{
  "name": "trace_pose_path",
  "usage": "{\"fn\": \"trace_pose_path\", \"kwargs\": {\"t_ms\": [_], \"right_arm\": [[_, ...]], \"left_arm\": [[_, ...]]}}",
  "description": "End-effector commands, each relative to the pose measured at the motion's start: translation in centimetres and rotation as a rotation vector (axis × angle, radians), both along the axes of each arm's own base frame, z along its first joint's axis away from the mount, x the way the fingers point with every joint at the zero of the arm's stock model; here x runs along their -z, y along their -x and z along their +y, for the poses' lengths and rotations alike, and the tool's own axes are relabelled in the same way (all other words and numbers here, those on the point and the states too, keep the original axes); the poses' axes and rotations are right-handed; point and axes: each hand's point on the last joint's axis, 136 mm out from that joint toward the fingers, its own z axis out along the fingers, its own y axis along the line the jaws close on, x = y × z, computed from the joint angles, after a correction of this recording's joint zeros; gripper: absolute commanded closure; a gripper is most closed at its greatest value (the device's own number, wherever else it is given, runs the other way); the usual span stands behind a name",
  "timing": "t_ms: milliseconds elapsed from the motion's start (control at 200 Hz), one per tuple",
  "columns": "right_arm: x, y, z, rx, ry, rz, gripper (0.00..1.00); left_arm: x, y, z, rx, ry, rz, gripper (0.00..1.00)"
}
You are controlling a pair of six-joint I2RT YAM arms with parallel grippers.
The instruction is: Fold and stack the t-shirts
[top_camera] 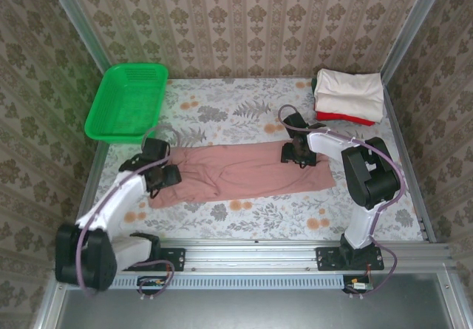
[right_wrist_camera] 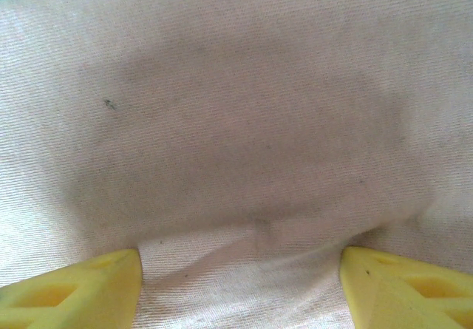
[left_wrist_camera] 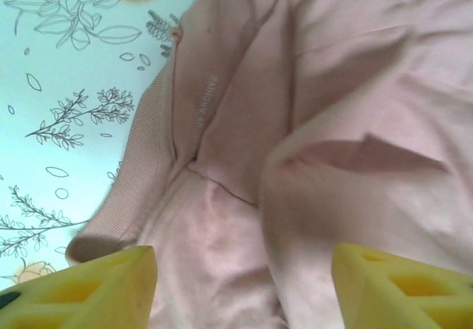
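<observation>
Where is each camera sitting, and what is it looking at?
Top: above and behind the arms, looking down on the left arm, right arm, pink t-shirt and green basket.
Left wrist: on the left arm, close over the shirt's collar; its yellow fingertips show.
Right wrist: on the right arm, over pink cloth; its yellow fingertips show.
Shared: all see the pink t-shirt.

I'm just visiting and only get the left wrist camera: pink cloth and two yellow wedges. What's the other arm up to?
Observer: The right gripper is down on the same pink t-shirt, near its right end, with its jaws open.
Operator: Is that the only shirt?
Observer: No. A folded cream t-shirt lies on top of a red one in the far right corner of the table.
Operator: Anything else out there?
Observer: A green basket sits at the far left corner, with nothing in it.
</observation>
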Motion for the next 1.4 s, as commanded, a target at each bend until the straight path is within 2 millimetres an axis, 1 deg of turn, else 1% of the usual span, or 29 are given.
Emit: {"fn": "trace_pose_path", "kwargs": {"t_ms": [0,35,120,195,235,260,320,355,415,465,495,550,610,690,785,880,985,1000,1035,1045,1130,1155,1195,1260,1335,1355,1395], "right_arm": [[0.5,0.6,-1.4,0.018,0.054,0.032,0.26],[0.5,0.6,-1.4,0.020,0.054,0.033,0.26],[0.5,0.4,-1.3,0.019,0.052,0.030,0.26],[0.4,0.3,-1.3,0.018,0.054,0.030,0.25],[0.4,0.3,-1.2,0.016,0.053,0.031,0.25],[0.3,0.3,-1.2,0.016,0.052,0.030,0.25],[0.3,0.4,-1.3,0.017,0.055,0.029,0.25],[0.3,0.5,-1.3,0.016,0.056,0.030,0.25],[0.3,0.6,-1.4,0.017,0.057,0.027,0.25],[0.3,0.6,-1.5,0.021,0.059,0.027,0.25],[0.3,0.7,-1.5,0.020,0.059,0.028,0.25],[0.5,0.8,-1.6,0.022,0.061,0.032,0.25],[0.6,0.8,-1.6,0.021,0.062,0.034,0.25],[0.7,0.7,-1.7,0.022,0.067,0.036,0.25],[0.8,0.7,-1.7,0.022,0.069,0.037,0.25],[0.8,0.5,-1.7,0.022,0.069,0.038,0.24],[0.9,0.5,-1.8,0.023,0.073,0.043,0.24],[0.9,0.5,-1.8,0.022,0.071,0.043,0.24],[0.9,0.6,-1.8,0.021,0.071,0.041,0.24],[0.8,0.6,-1.8,0.021,0.071,0.042,0.24],[0.5,0.5,-1.9,0.019,0.073,0.035,0.24],[0.3,0.5,-1.9,0.019,0.073,0.031,0.24],[0.0,0.4,-1.9,0.017,0.072,0.026,0.24],[-0.6,0.3,-1.8,0.015,0.065,0.011,0.23],[-1.3,0.1,-1.8,0.013,0.065,-0.009,0.23],[-1.5,0.1,-1.8,0.014,0.065,-0.011,0.23],[-1.8,0.0,-1.7,0.015,0.061,-0.019,0.23]], "left_arm": [[-0.2,1.5,-0.9,0.010,0.026,-0.040,0.32],[0.1,1.7,-1.7,0.030,0.047,-0.041,0.34],[2.0,2.5,-2.9,0.063,0.062,-0.001,0.36],[3.6,2.8,-2.8,0.057,0.048,0.042,0.39],[4.2,2.8,-2.8,0.060,0.042,0.056,0.40],[4.4,2.6,-2.9,0.067,0.047,0.058,0.43],[4.7,2.3,-3.5,0.085,0.068,0.065,0.54],[4.6,2.1,-3.6,0.090,0.069,0.064,0.61],[4.4,1.8,-3.4,0.085,0.056,0.065,0.76],[4.1,1.7,-2.9,0.074,0.037,0.062,0.85],[3.8,1.7,-2.6,0.065,0.026,0.058,0.89],[3.3,1.7,-2.1,0.053,0.015,0.045,0.92],[2.8,1.9,-1.4,0.031,0.009,0.034,1.00],[2.1,2.6,0.0,-0.030,-0.004,0.030,1.00],[1.8,3.6,1.5,-0.102,-0.011,0.039,1.00],[2.2,3.9,1.4,-0.117,0.014,0.057,1.00],[3.2,4.4,1.0,-0.123,0.030,0.111,1.00],[3.3,4.5,1.0,-0.124,0.032,0.117,0.98],[3.6,4.6,0.9,-0.126,0.038,0.128,0.88],[3.7,4.6,0.9,-0.127,0.040,0.131,0.86],[3.8,4.9,0.8,-0.128,0.045,0.147,0.85],[3.7,4.9,0.8,-0.134,0.046,0.144,0.82],[3.5,4.9,0.9,-0.140,0.048,0.141,0.81],[2.6,4.8,0.8,-0.147,0.060,0.126,0.78],[1.4,4.7,0.2,-0.135,0.095,0.104,0.77],[1.1,4.7,0.1,-0.131,0.105,0.096,0.75],[0.3,4.5,-0.2,-0.118,0.121,0.075,0.68]]}}
